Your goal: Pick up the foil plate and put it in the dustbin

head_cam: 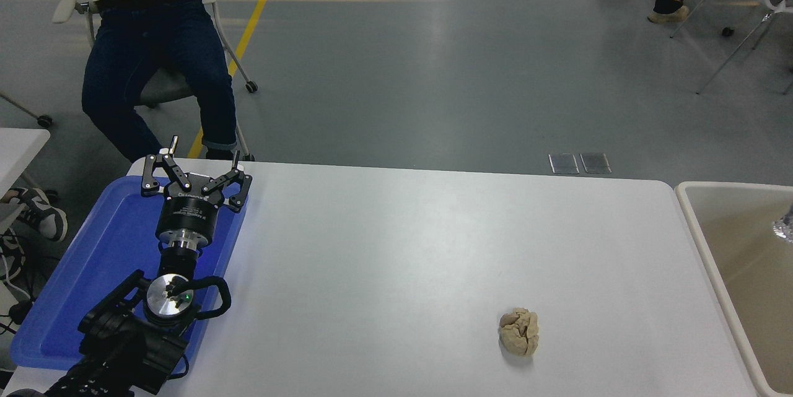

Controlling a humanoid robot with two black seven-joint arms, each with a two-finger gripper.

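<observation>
1. Table (pixel 403 242): white, filling the lower picture from 7 to 4 o'clock.
2. Bin (pixel 697 223): beige, just beside the table's right end at 3 to 4 o'clock, only its left side and part of its inside showing.
3. Tray (pixel 80 285): blue, on the table's left end at 8 o'clock.
4. Left gripper (pixel 196 168): parked over the tray, fingers spread wide, holding nothing.
5. Lump (pixel 519 332): beige and wrinkled, alone on the table at 5 o'clock, well apart from the bin.
6. Plate (pixel 787 226): only a silver sliver shows at the right edge at 3 o'clock, over the bin's opening; whether it hangs or lies inside cannot be told.
7. Right gripper: out of the picture, so its grip cannot be told.
8. Risks, as a judgement: the foil is light and dented, so if let go near the rim it could catch there and tip back onto the table; crumpled foil might also cling to a finger and ride out with the arm.
</observation>
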